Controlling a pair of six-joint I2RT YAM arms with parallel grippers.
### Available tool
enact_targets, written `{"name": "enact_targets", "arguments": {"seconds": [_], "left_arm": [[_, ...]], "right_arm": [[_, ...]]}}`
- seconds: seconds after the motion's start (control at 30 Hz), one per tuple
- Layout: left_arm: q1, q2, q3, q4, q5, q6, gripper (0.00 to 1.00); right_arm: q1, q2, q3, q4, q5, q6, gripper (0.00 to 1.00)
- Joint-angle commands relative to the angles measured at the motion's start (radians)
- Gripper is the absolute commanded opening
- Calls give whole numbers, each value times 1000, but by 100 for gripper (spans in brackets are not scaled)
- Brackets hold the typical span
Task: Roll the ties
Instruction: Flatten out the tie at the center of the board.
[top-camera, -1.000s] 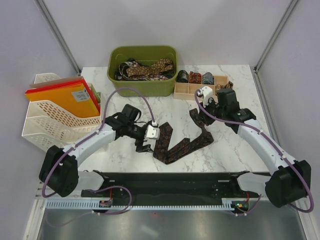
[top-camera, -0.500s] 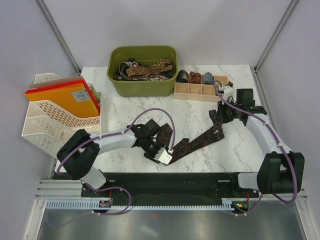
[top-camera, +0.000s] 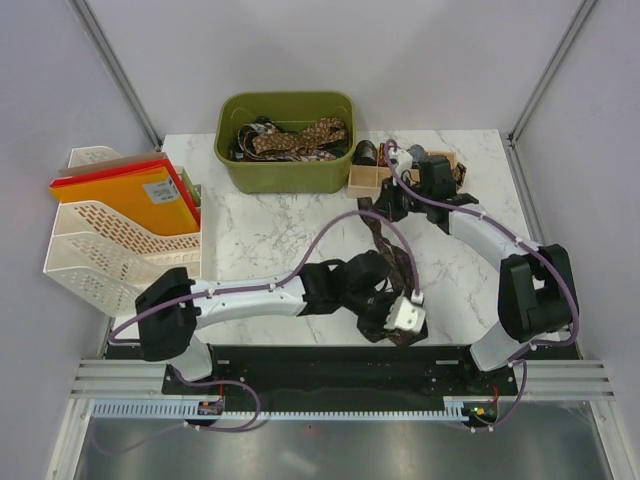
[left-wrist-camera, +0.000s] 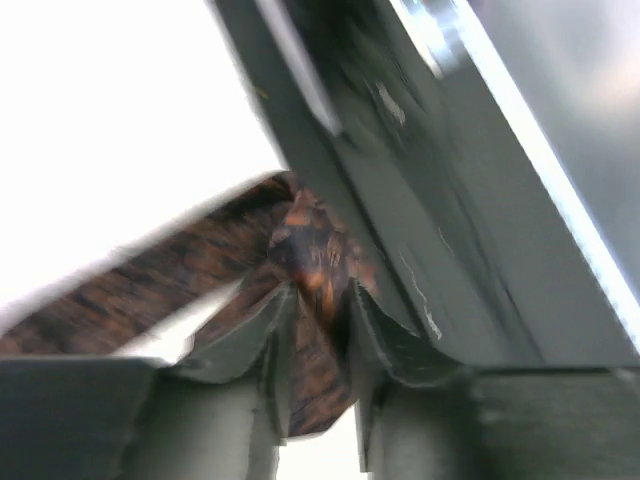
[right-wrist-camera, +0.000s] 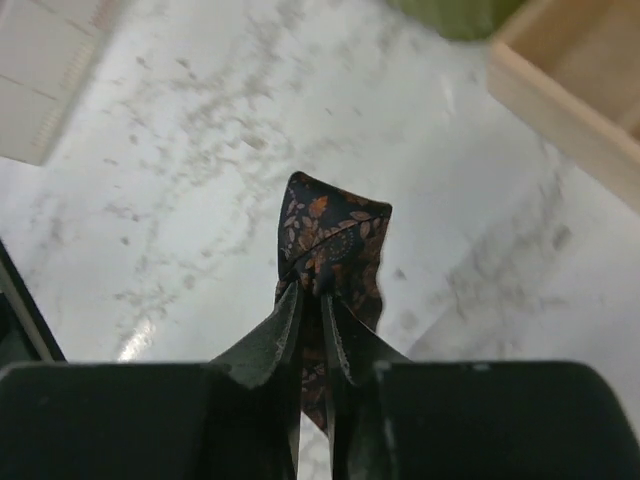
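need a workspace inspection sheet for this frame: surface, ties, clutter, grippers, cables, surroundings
Surface: marble table, no spills seen.
Job's things: one dark patterned tie spans between both grippers; loose ties in the green bin; rolled ties in the wooden tray, which the right arm partly hides.
Clutter: white file rack with orange folders at the left edge.
Grippers: left gripper jaws partly open around the tie near the front edge; right gripper jaws shut on one end of the tie.
Cables: purple cables arc over the tie's run; contact cannot be told.
Surroundings: grey walls and metal frame posts; nothing else seen.
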Motion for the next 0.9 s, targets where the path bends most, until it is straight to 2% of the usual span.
{"name": "enact_targets", "arguments": {"seconds": [0.0, 0.03, 0.1, 0.13, 0.23, 0.3, 0.33, 0.47, 0.53, 0.63, 0.87], "left_arm": [[59, -19, 52, 217, -84, -508, 58], [82, -45, 24, 234, -38, -539, 62], [158, -144, -54, 230, -27, -585, 67], [191, -173, -76, 208, -7, -590, 67], [367, -228, -105, 130, -40, -514, 68], [442, -190, -62, 32, -68, -474, 68], [515, -167, -45, 8, -93, -460, 67], [625, -23, 88, -156, -117, -421, 69], [640, 11, 85, -168, -104, -357, 78], [646, 38, 27, -140, -102, -204, 87], [697, 160, 67, -117, -56, 65, 89]], "right_arm": [[47, 20, 132, 191, -150, 154, 33], [48, 23, 150, 164, -156, 143, 46], [35, 11, 191, 20, -130, 44, 54], [25, -1, 193, -20, -106, 14, 61], [-58, -63, 176, -152, -81, -61, 68], [-107, -92, 191, -307, -3, -125, 69], [-118, -98, 199, -433, 22, -212, 67], [-126, -127, 175, -697, 141, -429, 65], [-126, -148, 138, -761, 166, -511, 66], [-120, -185, 58, -786, 212, -552, 74], [18, -133, -86, -743, 260, -552, 75]]}}
